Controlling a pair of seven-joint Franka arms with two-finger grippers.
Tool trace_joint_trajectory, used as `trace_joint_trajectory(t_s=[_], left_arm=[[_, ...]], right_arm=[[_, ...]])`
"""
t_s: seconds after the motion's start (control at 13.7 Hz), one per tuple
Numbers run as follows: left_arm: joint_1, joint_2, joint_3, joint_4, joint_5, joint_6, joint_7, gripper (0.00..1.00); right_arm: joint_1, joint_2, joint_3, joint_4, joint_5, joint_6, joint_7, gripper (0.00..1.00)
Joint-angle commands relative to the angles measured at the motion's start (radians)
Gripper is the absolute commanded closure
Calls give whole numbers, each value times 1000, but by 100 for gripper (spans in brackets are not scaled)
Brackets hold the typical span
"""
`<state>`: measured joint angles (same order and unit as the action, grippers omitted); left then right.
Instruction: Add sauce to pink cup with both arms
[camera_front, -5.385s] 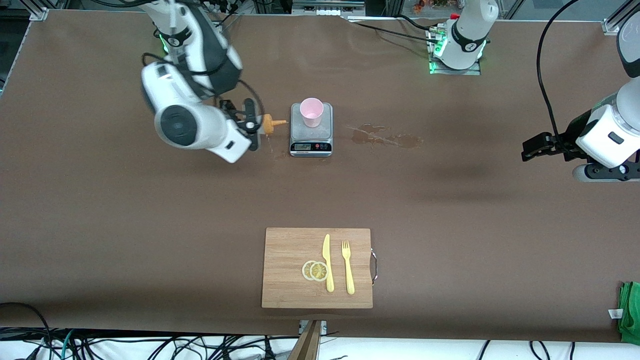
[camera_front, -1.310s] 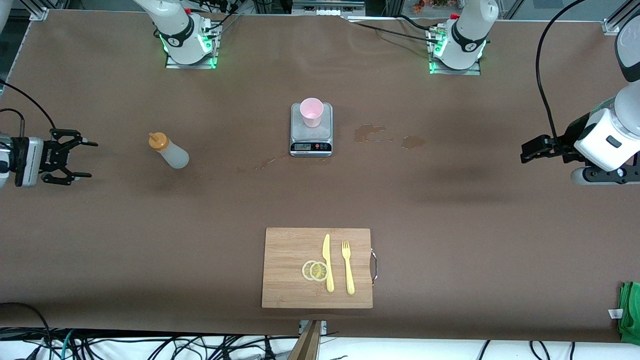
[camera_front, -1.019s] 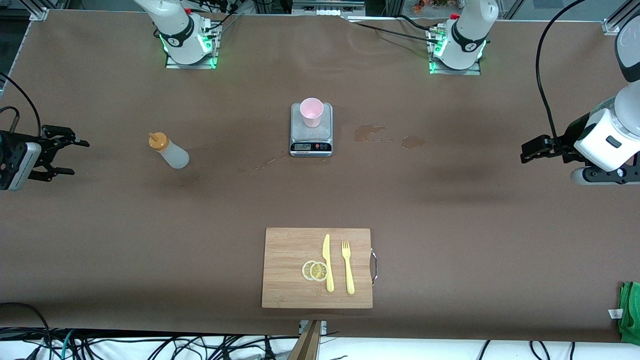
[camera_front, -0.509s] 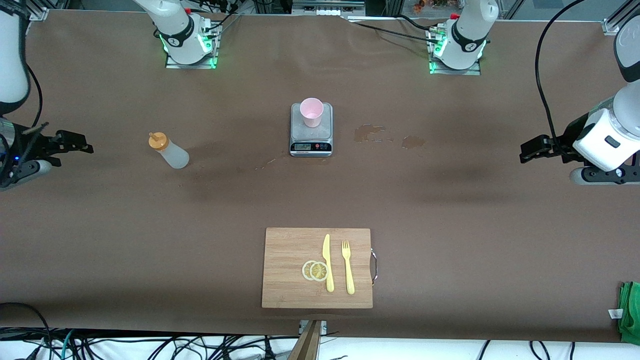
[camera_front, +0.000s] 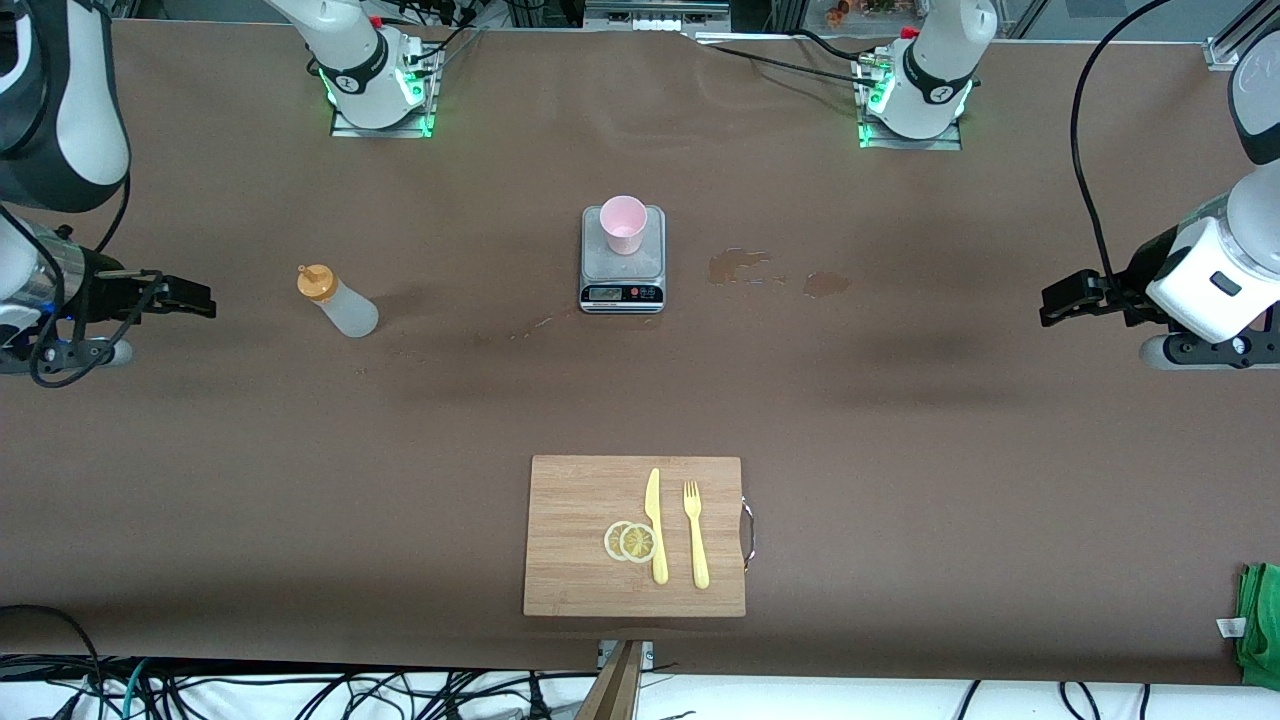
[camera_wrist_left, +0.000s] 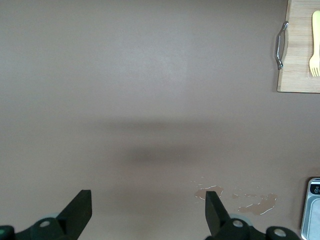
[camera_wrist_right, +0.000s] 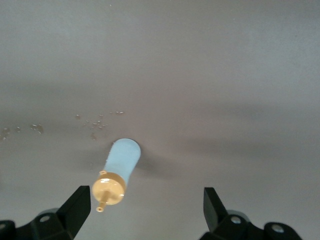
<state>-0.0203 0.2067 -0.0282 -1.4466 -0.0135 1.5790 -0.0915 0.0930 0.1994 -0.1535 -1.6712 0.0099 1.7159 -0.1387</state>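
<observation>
The pink cup (camera_front: 623, 224) stands upright on the steel plate of a small kitchen scale (camera_front: 622, 268) at mid-table. The sauce bottle (camera_front: 337, 303), whitish with an orange nozzle cap, stands free on the table toward the right arm's end. It also shows in the right wrist view (camera_wrist_right: 117, 172). My right gripper (camera_front: 198, 300) (camera_wrist_right: 145, 210) is open and empty, high over the table near that end, apart from the bottle. My left gripper (camera_front: 1052, 304) (camera_wrist_left: 147, 210) is open and empty, and it waits over the left arm's end. I cannot make out any sauce in the cup.
Wet spill patches (camera_front: 745, 268) lie beside the scale toward the left arm's end, with faint drops (camera_front: 530, 325) toward the bottle. A wooden cutting board (camera_front: 575, 500) nearer the front camera holds a yellow knife (camera_front: 655, 525), a fork (camera_front: 695, 530) and lemon slices (camera_front: 630, 541). A green cloth (camera_front: 1262, 620) lies at the table's corner.
The right gripper has let go of the bottle, which now stands on the table, and has drawn back to its end. In the last second it turned and shifted slightly toward the bottle. The left arm has not moved.
</observation>
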Motion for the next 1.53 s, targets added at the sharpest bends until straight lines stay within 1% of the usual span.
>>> trace_joint_trajectory(t_s=[0.0, 0.15, 0.29, 0.36, 0.65, 0.87, 1.02, 1.09, 1.46], left_arm=[[2, 14, -1, 32, -2, -16, 24, 0], [2, 14, -1, 32, -2, -16, 23, 0], [0, 14, -1, 31, -3, -14, 22, 0], [-3, 14, -1, 32, -3, -16, 22, 0], [-6, 14, -1, 32, -2, -16, 22, 0], [-7, 14, -2, 32, -3, -14, 21, 0], [-7, 14, -2, 32, -2, -14, 21, 0], [-7, 14, -2, 32, -2, -13, 22, 0], [-9, 22, -4, 52, -2, -11, 16, 0]], right_arm=[[40, -47, -5, -19, -21, -19, 100, 0], [48, -67, -3, 2, -10, -64, 110, 0], [48, -74, -5, 74, -5, -160, 110, 0], [50, -72, -5, 99, -8, -186, 102, 0], [50, -97, -6, 123, -11, -183, 111, 0], [25, -107, -17, 139, -10, -188, 116, 0], [25, -107, -49, 136, -2, -180, 119, 0], [25, -107, -54, 134, 8, -171, 117, 0], [28, -103, -55, 134, 13, -153, 117, 0]])
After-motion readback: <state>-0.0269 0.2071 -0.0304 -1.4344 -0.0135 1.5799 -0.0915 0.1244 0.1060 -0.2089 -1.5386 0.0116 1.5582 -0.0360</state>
